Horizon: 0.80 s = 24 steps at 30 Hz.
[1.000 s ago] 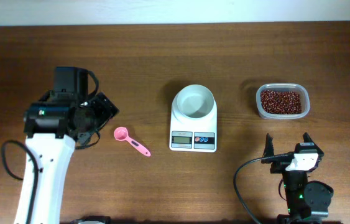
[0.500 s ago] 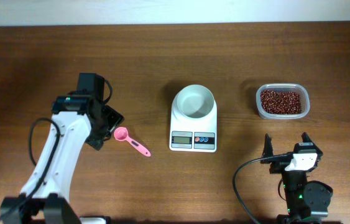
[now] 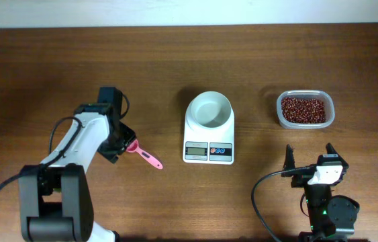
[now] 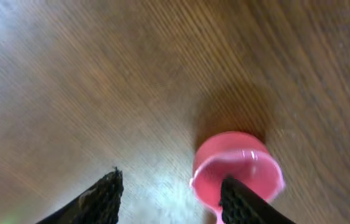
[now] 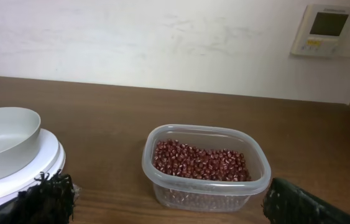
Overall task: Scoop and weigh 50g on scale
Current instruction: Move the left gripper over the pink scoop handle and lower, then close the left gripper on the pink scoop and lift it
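a dark wooden desk [image 3: 175, 60] is being seen from above and from two wrist cameras. at the near edge, on the right, the right end effector [image 3: 310, 153] is holding still above the desk near its base with its two black fingers standing wide apart and nothing between them; it is pointing towards the far side of the desk.

on the left, the white left arm is reaching in from the near edge and bending over the desk. the left end effector [image 4: 171, 186] is hanging just above the wood, its fingers partly apart with bare wood showing in the gap. a pink scoop [image 3: 142, 154] is lying flat on the desk, its round cup towards the arm and its handle pointing towards the near right. in the wrist view the cup is sitting right at one fingertip [image 4: 237, 199]; i cannot tell whether they are touching. the cup is holding nothing.

near the middle of the desk, just right of the scoop, the scale [image 3: 209, 138] is sitting square. its grey display [image 3: 195, 151] and its red and blue buttons [image 3: 221, 150] are facing the near edge, and a round white bowl [image 3: 209, 109] with nothing in it is standing on its platform.

well to the right of the scale, a clear plastic tub [image 3: 278, 111] is standing open. the beans [image 3: 303, 109], small and dark red-brown, are lying inside it in a shallow layer.

beyond the desk, a pale wall [image 5: 131, 37] is carrying a small white panel [image 5: 327, 28] with a screen.
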### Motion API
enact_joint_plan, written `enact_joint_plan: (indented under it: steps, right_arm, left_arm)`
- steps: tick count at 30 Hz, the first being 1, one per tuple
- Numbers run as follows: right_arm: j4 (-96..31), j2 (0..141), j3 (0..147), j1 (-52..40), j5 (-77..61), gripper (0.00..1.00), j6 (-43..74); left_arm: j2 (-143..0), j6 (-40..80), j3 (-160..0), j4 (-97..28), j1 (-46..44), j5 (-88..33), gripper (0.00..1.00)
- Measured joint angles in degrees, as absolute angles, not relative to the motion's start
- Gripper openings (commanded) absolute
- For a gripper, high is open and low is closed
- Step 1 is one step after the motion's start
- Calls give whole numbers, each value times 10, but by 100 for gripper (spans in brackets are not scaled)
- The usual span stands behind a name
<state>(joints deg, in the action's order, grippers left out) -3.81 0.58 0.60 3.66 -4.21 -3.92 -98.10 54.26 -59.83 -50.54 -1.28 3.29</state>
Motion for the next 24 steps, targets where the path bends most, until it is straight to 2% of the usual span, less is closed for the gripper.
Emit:
enact_joint_plan:
  steps: [7,13,15,17,24]
  right_arm:
    - [-38,6,6,36,-42,99,-39]
    - [-38,6,6,36,-42,99,-39]
    - [-38,6,6,36,-42,99,-39]
    - [-38,6,6,37,-42,99,-39]
    - [-38,6,6,36,-42,99,-39]
  left_arm:
    - [-982,543,-534,-401,-13,33,38]
    - [-982,545,-533,-385,-13,33,27]
    - [-982,545,-533,-382,-13,33,19]
    - [-982,546,-533,-381,-13,33,0]
    - [-981,547,-534,-380,-13,33,0]
